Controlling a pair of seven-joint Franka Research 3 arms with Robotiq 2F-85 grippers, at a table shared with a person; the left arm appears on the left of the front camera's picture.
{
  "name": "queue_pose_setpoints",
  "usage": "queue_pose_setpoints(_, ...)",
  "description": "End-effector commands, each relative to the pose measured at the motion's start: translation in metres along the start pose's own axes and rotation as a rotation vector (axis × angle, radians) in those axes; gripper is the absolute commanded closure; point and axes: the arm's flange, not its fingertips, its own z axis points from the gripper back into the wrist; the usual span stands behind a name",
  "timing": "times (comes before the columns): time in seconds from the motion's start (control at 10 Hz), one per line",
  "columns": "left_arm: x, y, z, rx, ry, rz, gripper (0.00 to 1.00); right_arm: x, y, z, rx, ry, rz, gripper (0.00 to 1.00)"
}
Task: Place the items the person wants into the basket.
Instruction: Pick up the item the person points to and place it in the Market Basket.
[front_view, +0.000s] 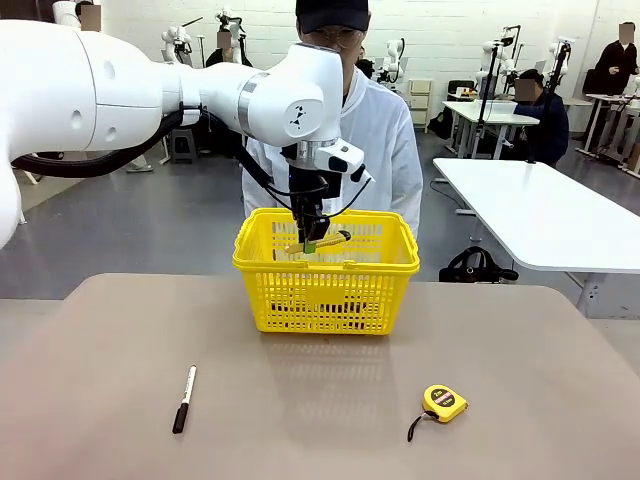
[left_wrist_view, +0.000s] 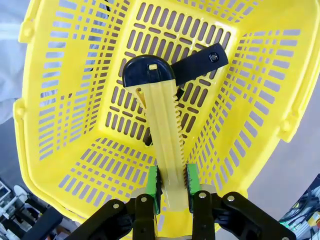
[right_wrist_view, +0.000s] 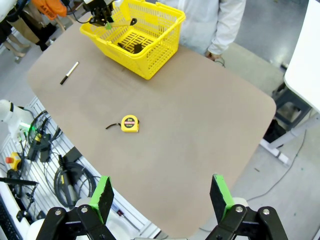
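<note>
My left gripper (left_wrist_view: 171, 182) is shut on the long yellow utility knife (left_wrist_view: 162, 130) and holds it over the open yellow basket (front_view: 326, 290). The knife's black tip (left_wrist_view: 149, 72) points sideways above the basket floor. On that floor lies a flat black object (left_wrist_view: 200, 62); I cannot tell what it is. The white-and-black marker is on the table. The person (front_view: 385, 130) in the white jacket stands right behind the basket. High above the table's near edge, my right gripper (right_wrist_view: 161, 195) is open and holds nothing.
A white-and-black marker (front_view: 184, 398) lies on the brown table at the front left. A round yellow tape measure (front_view: 444, 402) lies at the front right. A white table (front_view: 540, 215) stands off to the right, beyond the brown one.
</note>
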Motion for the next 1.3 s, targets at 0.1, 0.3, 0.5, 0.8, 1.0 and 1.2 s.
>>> queue_pose_setpoints(0.1,0.010,0.003,-0.007,-0.020,0.045,0.010,0.73,0.000,-0.001,-0.002,0.018,-0.009,0.010,0.00)
queue_pose_setpoints(0.3,0.014,-0.002,-0.023,-0.064,0.028,0.024,0.73,0.000,-0.001,-0.002,0.018,-0.009,0.010,0.00)
queue_pose_setpoints(0.5,0.014,-0.007,-0.035,-0.081,0.006,0.039,0.73,0.000,-0.001,-0.002,0.018,-0.009,0.010,0.00)
queue_pose_setpoints(0.8,0.014,-0.005,-0.038,-0.092,-0.002,0.055,0.13,0.000,-0.001,-0.002,0.018,-0.009,0.010,0.00)
queue_pose_setpoints(1.0,0.014,-0.003,-0.039,-0.084,0.013,0.055,0.00,0.000,-0.001,-0.002,0.018,-0.009,0.010,0.00)
queue_pose_setpoints(1.2,0.014,-0.003,-0.039,-0.080,0.009,0.063,0.00,0.000,-0.001,-0.002,0.018,-0.009,0.010,0.00)
